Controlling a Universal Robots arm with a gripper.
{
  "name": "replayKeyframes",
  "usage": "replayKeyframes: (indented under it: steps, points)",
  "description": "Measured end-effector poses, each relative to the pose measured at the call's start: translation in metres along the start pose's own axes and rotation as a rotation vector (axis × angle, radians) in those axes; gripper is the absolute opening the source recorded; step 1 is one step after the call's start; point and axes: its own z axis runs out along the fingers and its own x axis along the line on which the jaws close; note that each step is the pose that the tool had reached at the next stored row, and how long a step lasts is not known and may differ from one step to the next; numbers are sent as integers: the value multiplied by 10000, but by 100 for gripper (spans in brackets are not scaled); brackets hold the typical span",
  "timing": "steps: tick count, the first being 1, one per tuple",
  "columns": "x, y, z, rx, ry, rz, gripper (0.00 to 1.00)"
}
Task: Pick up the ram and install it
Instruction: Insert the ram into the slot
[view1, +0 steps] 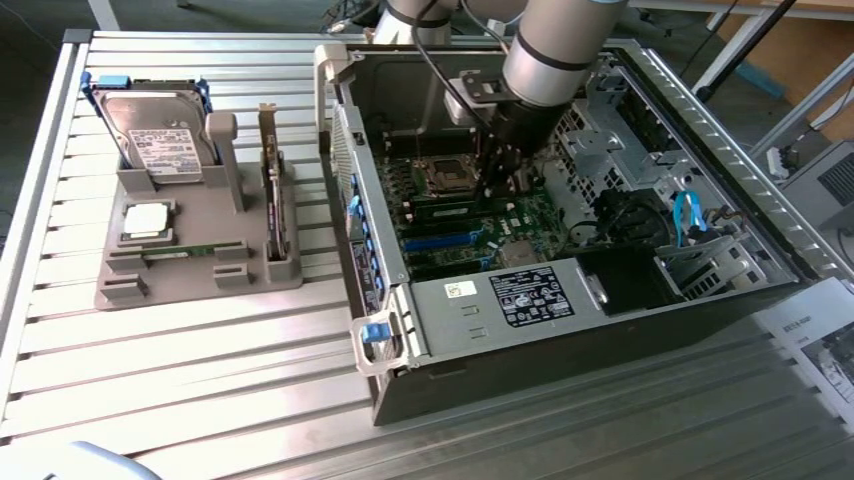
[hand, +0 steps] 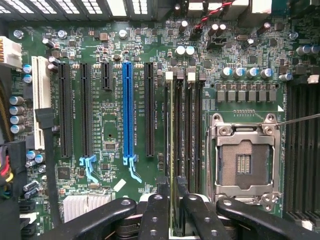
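The desk is ribbed bare metal with a soft brushed sheen. The holder on it is matt grey plastic — the hard drive has a shiny metal lid. The computer case is dull sheet metal, the motherboard glossy green laminate, and the claw smooth black — faintly glossy.

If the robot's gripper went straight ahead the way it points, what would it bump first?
Probably the ram, the thin green stick standing on edge in its slot right below the gripper; the motherboard lies beneath it.
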Motion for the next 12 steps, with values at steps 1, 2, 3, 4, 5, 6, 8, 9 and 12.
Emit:
replayKeyframes:
  steps: [1,2,3,4,5,6,8,9,12]
  points:
    - [0,0,-14,0,1,0,19]
    - [-1,0,-31,0,1,0,19]
    - [-1,0,-46,0,1,1,19]
    - [-2,0,-61,0,1,0,19]
    - [-2,0,-76,0,0,0,19]
    - [-2,1,-92,0,1,0,19]
    - [-3,1,-125,0,0,0,19]
    - [-4,1,-148,0,1,0,19]
    - [-5,1,-186,0,1,0,19]
